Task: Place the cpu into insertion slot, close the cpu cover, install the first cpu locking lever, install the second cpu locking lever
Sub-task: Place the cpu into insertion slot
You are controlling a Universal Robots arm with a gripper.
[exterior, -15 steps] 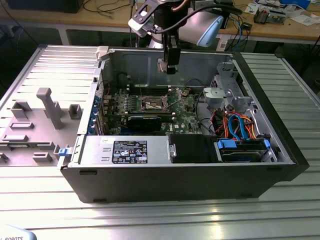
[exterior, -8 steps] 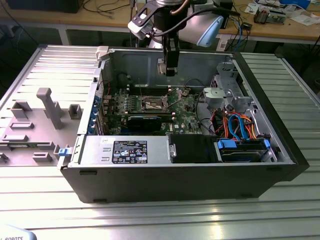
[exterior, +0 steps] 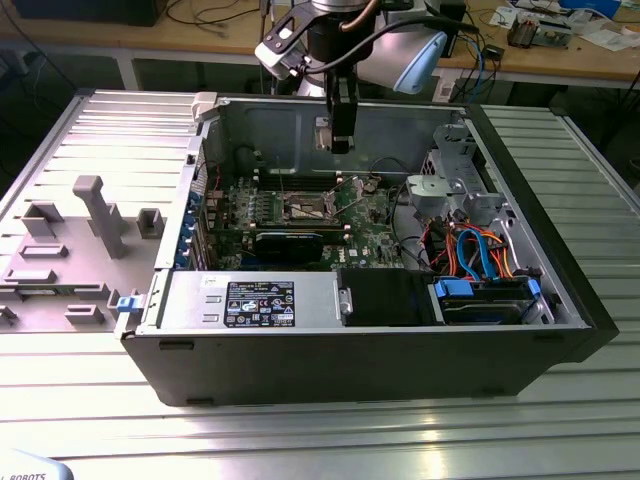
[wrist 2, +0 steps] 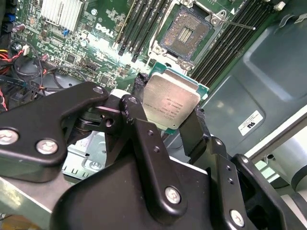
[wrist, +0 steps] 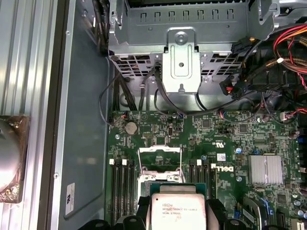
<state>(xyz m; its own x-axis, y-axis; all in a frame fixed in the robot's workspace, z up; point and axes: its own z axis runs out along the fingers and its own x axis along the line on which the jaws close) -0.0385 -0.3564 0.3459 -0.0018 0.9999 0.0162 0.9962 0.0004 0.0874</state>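
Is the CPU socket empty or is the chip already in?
Empty. In the second wrist view the insertion slot shows its bare dark centre, while the cpu sits clamped in the gripper, apart from it.

Across the foreground, ribbed grey metal table (exterior: 300,440), slats running side to side, with a pale glare (exterior: 440,425) near the front. On it, toward the exterior view's left, grey tray (exterior: 100,275) of upright blocks. Behind, along the back, wooden bench (exterior: 90,42) strewn with cables (exterior: 215,15) and papers (exterior: 610,35); dark underneath. Even, bright indoor light throughout.
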